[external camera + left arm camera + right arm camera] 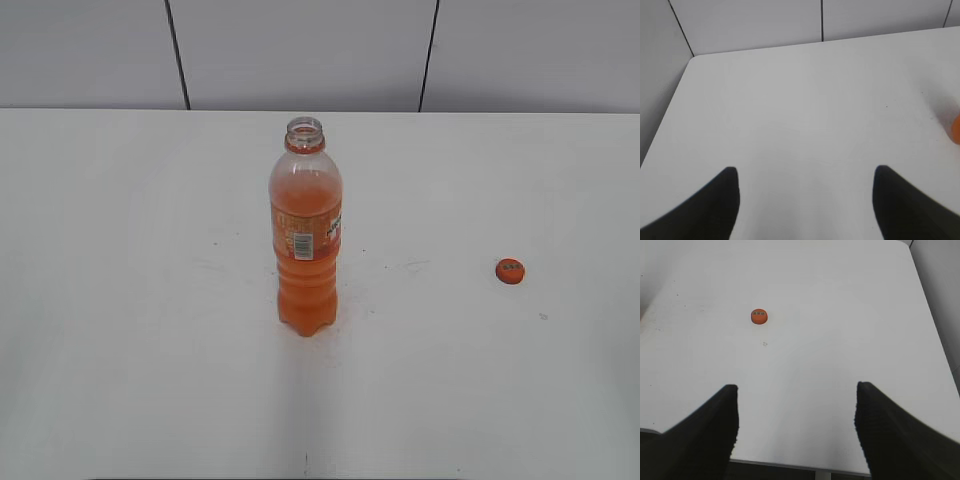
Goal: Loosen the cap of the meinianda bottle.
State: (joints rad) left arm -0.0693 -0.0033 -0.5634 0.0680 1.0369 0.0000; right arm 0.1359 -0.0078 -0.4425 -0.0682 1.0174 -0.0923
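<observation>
The meinianda bottle (307,235) stands upright mid-table, its neck open with no cap on it. A sliver of orange at the right edge of the left wrist view (956,128) is the bottle. The small orange cap (510,271) lies flat on the table to the bottle's right, also in the right wrist view (759,316). My left gripper (805,172) is open and empty over bare table left of the bottle. My right gripper (796,390) is open and empty near the table's front edge, well short of the cap. Neither gripper shows in the exterior view.
The white table (120,300) carries only the bottle and cap. Grey wall panels (300,50) stand behind it. The table's left edge (670,115) and right edge (935,340) show in the wrist views.
</observation>
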